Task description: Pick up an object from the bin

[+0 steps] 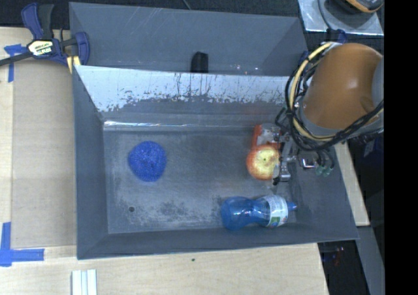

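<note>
A red and yellow apple (262, 163) lies on the bin floor at the right. Just behind it shows a small red-orange thing (261, 134). My gripper (283, 167) is low in the bin, against the apple's right side, under the orange dome of the wrist. In front of the apple, a blue plastic bottle (251, 213) with a white label lies on its side by the near wall.
A fuzzy blue ball (147, 160) sits alone at the left of the bin floor. The floor between the ball and the apple is bare. The right wall rises close behind the gripper.
</note>
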You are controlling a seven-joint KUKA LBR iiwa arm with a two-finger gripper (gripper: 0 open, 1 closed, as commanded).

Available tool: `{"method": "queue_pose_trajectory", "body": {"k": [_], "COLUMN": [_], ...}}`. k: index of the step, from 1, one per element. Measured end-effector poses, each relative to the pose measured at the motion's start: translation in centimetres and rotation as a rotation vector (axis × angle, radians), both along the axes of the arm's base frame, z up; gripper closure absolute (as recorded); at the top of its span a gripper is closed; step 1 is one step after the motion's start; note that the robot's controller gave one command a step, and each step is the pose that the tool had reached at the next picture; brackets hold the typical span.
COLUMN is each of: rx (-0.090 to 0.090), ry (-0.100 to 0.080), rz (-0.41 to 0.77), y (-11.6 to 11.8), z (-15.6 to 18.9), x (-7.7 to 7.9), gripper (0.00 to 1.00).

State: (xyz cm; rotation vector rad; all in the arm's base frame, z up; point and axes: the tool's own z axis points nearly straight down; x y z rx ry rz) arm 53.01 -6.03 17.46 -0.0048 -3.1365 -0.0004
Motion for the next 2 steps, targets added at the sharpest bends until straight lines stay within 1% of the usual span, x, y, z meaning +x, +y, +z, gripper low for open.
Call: {"method": "queue_pose_trajectory", "body": {"k": [1, 2], "rx": [-0.001, -0.001], "ry": [-0.007, -0.010], "rz": [0.001, 0.067], "y": [0.0, -0.4], "z": [0.4, -0.9], "x": [0.1, 0.0], "gripper": [0.00, 0.00]}}
